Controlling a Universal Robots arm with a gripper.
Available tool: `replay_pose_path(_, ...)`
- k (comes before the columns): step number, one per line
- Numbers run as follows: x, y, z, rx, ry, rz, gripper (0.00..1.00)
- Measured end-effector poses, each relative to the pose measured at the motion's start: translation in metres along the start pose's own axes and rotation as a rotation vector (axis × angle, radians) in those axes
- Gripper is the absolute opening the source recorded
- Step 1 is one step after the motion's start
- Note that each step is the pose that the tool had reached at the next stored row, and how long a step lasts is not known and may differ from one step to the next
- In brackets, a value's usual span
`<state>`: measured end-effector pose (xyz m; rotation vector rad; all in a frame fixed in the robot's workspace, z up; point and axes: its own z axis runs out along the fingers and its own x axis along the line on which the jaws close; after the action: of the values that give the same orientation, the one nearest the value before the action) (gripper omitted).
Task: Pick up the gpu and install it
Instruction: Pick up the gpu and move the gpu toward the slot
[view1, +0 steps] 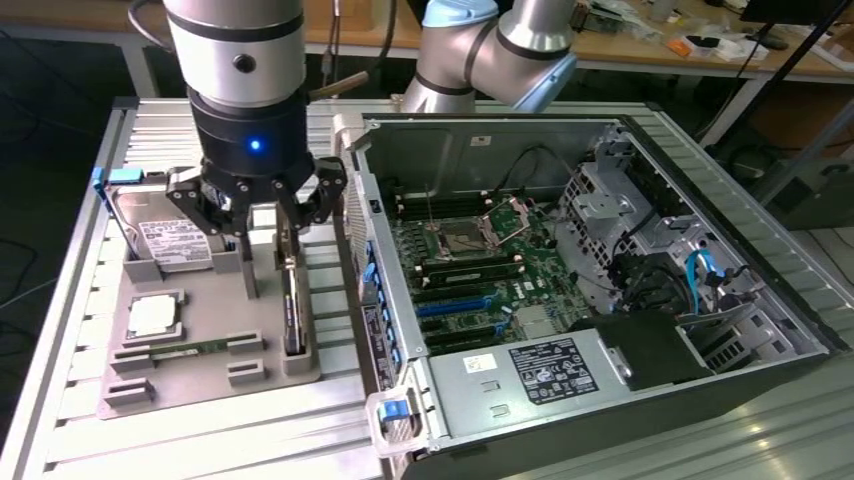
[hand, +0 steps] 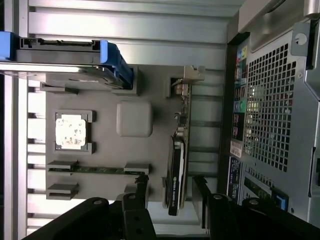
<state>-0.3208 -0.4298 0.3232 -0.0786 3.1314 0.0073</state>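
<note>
Black fingers (hand: 142, 192) of the gripper (hand: 170, 184) stand wide apart, one on each side of the gpu (hand: 176, 165), with a gap showing between each pad and the card. Nothing is clamped.

The gpu stands on its long edge in a slot of the grey holder (view1: 200, 385), directly below the gripper (view1: 267, 225) and between its jaws.

To the exterior view's left of the gripper sit a hard drive (view1: 167, 238) in a blue frame, a processor chip (view1: 154, 318) and a slim green memory stick (view1: 187, 350), all on the same holder.

To the exterior view's right of the gripper lies the open computer case (view1: 747, 250), its motherboard (view1: 487, 270) exposed.
</note>
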Motion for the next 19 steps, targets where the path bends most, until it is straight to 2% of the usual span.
replay_pose_path(4, -0.004, -0.0091, 0.0071, -0.0002, -0.0002, 0.0, 0.48)
replay_pose_path(9, -0.018, -0.012, 0.0167, -0.0001, -0.0002, 0.0, 0.48)
replay_pose_path(19, -0.018, -0.0121, 0.0354, 0.0, 0.0, 0.002, 0.48)
